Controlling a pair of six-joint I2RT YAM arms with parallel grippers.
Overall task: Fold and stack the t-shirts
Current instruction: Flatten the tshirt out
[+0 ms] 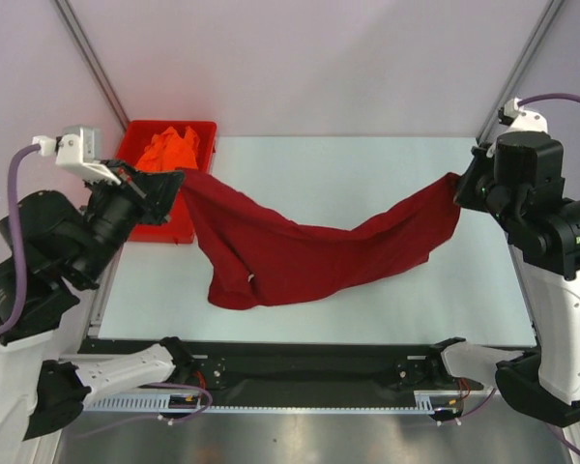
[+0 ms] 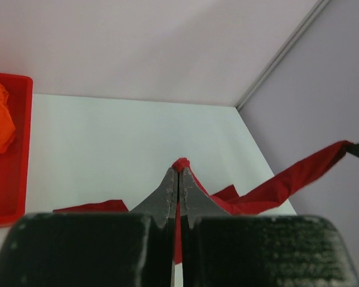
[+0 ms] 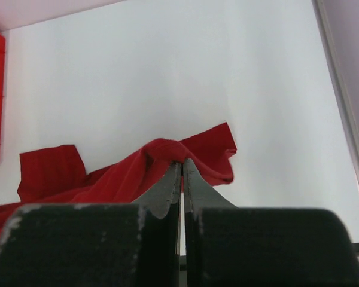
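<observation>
Top external view: left and right jaws are pinching opposite ends of the maroon t-shirt (image 1: 300, 256), sagging over the worktop (image 1: 367, 174).

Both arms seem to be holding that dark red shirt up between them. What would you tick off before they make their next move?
1. Left fingers closed on the maroon shirt: ok.
2. Right fingers closed on its other end: ok.
3. Shirt spread flat between them: not ok; its middle sags above the table.
4. Bare table behind the shirt to lay it out: ok.
5. Orange shirt out of the way in the red bin: ok.
6. Which corners of the shirt are pinched: cannot tell.
</observation>
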